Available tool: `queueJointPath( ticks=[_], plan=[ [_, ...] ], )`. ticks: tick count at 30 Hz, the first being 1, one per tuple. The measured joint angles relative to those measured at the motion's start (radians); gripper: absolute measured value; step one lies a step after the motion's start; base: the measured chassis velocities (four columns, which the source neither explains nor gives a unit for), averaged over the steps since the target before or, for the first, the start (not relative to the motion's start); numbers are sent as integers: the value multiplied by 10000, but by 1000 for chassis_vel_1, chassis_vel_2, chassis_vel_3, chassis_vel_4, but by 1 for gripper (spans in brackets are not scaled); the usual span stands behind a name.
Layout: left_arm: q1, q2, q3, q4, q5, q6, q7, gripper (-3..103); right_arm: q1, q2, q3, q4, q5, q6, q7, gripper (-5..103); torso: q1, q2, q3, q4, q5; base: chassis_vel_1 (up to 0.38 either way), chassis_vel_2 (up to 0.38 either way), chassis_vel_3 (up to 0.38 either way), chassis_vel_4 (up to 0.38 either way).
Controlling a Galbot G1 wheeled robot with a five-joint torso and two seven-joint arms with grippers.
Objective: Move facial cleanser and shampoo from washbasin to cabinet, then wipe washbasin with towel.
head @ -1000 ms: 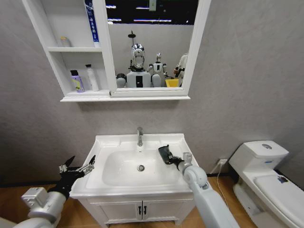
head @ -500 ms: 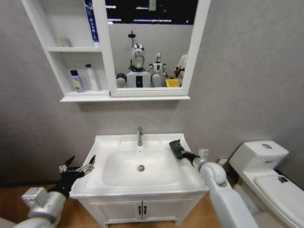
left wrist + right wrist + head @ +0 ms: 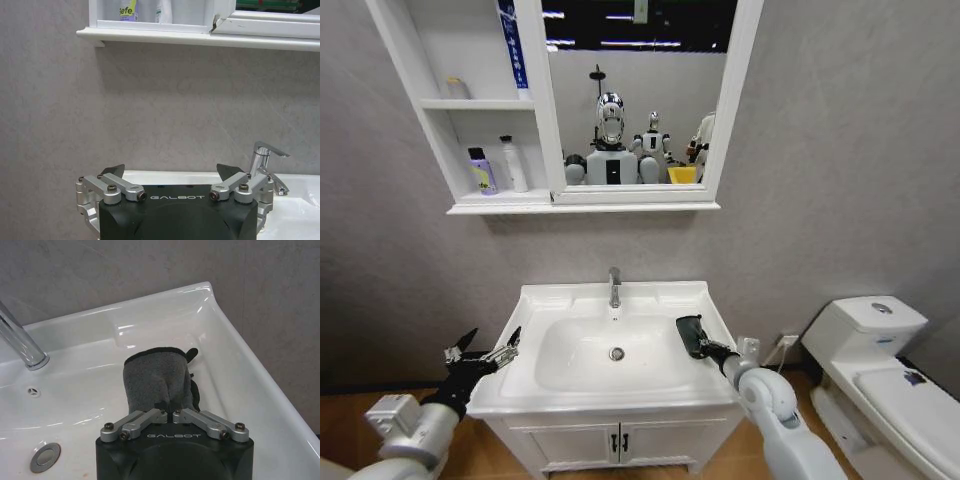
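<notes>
Right gripper clenched on the towel at the right side of the washbasin.

The towel hides the fingertips and whether cloth meets the basin. The left gripper hangs released, jaws spread, just off the washbasin's left edge. On the cabinet, two bottles stand on the lower shelf, labels too small to read.

Right gripper: back from the rear right rim to the bowl's right slope.
Small dark grey-green cloth towel: carried along with it, now lower.
</notes>
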Motion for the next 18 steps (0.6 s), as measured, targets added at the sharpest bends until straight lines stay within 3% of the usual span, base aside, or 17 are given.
queueJointPath(
  ticks=[10, 18],
  plan=[
    [0, 1, 0, 0, 0, 0, 0, 100, 526, -190, 370, -1086, -5, 18, -319, 0, -1, 1, -1, 1, 0, 0, 0, 0, 0],
    [0, 0, 0, 0, 1, 0, 0, 100, 1510, -719, 203, -1759, -382, 233, -1766, 0, 0, 0, 2, 1, 3, 0, 0, 0, 0]
  ],
)
